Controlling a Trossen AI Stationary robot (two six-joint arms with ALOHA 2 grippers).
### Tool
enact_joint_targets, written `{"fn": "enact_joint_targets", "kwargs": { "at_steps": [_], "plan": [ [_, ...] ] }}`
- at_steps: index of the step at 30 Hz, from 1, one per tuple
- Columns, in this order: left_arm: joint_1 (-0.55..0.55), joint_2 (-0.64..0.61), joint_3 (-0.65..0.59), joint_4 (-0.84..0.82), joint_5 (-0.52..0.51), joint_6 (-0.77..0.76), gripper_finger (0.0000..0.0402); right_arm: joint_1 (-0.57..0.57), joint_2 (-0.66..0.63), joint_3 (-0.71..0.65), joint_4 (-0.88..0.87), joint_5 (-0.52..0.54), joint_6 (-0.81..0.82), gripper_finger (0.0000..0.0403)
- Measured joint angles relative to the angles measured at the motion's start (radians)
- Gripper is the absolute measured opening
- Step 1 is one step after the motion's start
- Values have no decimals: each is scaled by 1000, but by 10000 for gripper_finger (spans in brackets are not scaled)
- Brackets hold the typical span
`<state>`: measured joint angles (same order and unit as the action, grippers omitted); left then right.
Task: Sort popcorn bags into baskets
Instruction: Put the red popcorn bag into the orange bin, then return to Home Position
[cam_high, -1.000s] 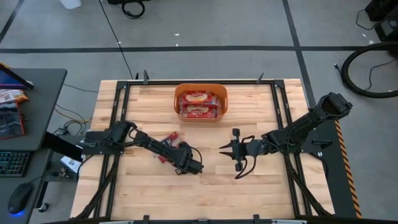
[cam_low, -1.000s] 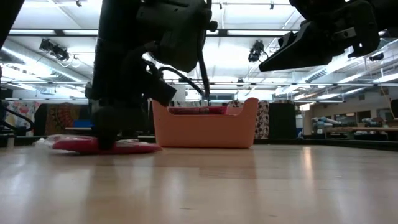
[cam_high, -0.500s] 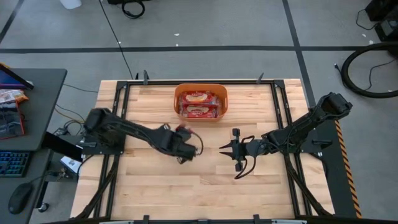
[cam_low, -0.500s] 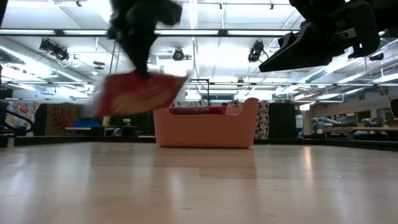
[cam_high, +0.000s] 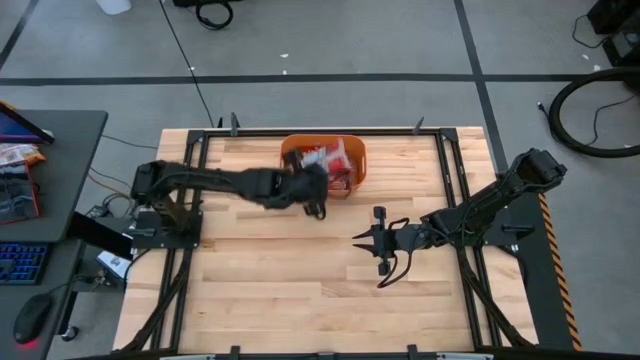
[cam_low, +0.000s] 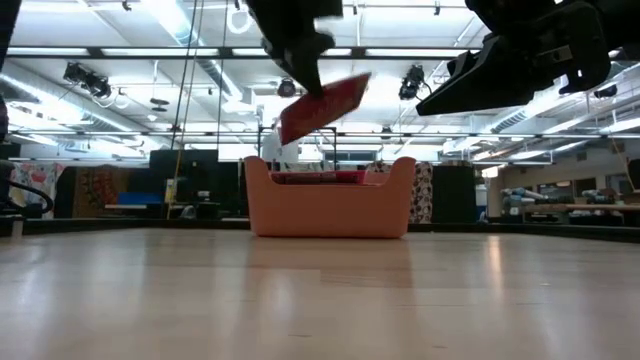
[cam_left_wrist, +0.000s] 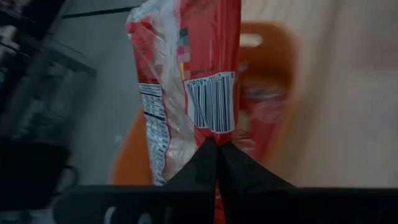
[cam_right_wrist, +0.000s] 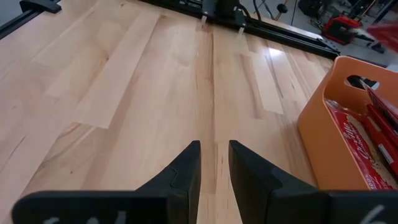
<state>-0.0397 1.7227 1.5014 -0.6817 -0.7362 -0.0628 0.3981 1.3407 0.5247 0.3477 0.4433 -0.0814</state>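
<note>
The left wrist view shows print. On the bag (cam_left_wrist: 186, 81), held upright in the middle of the frame, a white panel carries a barcode (cam_left_wrist: 210, 102); the small digits along its upper edge are turned and blurred, and no number can be read for certain. Left of the barcode, on the bag's pale side, a panel of fine print (cam_left_wrist: 152, 118) runs down in rows, too small to read. The bags in the basket (cam_high: 323, 166), upper middle of the high view, show labels but no readable words.
</note>
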Motion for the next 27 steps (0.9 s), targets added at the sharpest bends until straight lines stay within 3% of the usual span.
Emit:
{"fn": "enact_joint_targets", "kwargs": {
  "at_steps": [5,9,12,21,27],
  "plan": [
    [132,29,1,64,80,201,8,0,0,0,-3,0,-1,87],
    [235,64,-3,67,241,255,9,0,0,0,-3,0,-6,87],
    [288,97,-4,54,303,259,19,0,0,0,-5,1,-7,87],
    [264,57,-4,29,350,231,133,-2,-2,0,-53,51,27,87],
    [261,4,-4,-102,416,150,158,-2,-9,-4,-67,69,47,87]
  ]
}}
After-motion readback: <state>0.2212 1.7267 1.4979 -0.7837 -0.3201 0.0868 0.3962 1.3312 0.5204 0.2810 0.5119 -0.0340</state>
